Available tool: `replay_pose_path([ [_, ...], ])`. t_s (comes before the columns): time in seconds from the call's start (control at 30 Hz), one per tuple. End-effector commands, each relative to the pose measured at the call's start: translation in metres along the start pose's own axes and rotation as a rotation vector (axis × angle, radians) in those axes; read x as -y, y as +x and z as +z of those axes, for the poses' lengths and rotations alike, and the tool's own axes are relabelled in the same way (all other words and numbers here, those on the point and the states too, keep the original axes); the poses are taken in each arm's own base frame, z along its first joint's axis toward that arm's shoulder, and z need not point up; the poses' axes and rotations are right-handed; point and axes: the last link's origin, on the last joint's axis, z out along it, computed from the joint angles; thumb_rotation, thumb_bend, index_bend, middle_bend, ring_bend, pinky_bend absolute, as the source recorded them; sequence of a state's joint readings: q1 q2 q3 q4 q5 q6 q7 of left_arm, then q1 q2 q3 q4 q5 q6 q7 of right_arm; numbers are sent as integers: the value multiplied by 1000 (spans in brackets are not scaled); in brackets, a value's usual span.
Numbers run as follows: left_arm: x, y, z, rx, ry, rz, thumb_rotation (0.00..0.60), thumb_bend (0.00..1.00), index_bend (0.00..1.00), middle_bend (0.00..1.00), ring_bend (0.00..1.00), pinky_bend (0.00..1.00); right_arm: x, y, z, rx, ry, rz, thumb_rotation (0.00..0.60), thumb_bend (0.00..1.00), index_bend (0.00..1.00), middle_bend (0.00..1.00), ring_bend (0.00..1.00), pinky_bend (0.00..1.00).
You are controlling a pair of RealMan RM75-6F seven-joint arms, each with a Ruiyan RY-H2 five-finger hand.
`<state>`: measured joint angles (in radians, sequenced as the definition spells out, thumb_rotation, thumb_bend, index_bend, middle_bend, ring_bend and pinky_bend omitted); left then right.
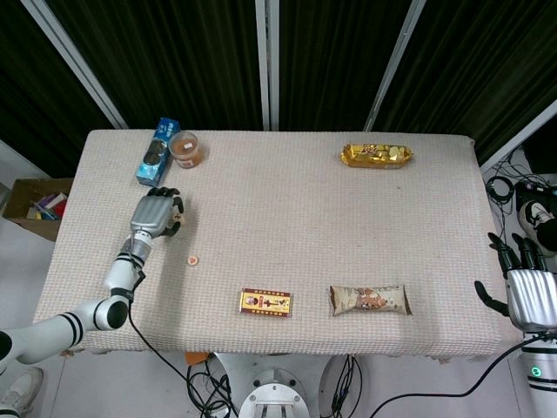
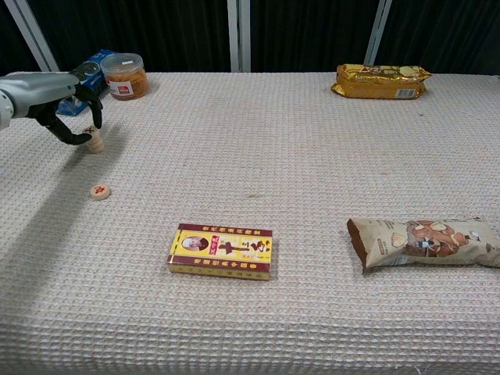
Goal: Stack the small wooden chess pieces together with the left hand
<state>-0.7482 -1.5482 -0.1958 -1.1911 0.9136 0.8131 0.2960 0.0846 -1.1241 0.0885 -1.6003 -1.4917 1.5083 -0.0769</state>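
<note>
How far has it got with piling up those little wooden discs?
Partly done, it seems. A small stack of chess pieces stands near the table's far left, and the left hand has its fingers around it. One loose chess piece lies apart on the cloth, not yet added. The right hand waits off the table.

Small stack of round pale wooden chess pieces (image 2: 95, 142) upright near table's far left, fingers curled about it; one loose piece (image 2: 99, 191) lying flat, red character up, nearer the front, apart from stack
</note>
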Motion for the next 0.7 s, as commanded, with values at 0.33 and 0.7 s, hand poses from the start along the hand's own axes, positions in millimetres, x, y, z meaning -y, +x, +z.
replay_pose_path([
  [0.33,-6,10,-15,-65,-42,-10,600,376,387,154,115,133,-1,1,0,-5,-1,1,600,235,98,281,53,132],
  [0.7,-22,-5,-88,-146,-241,60,600,290,424,153,114,133,0,0,0,-14,13,2,600,235,98,272,53,132],
])
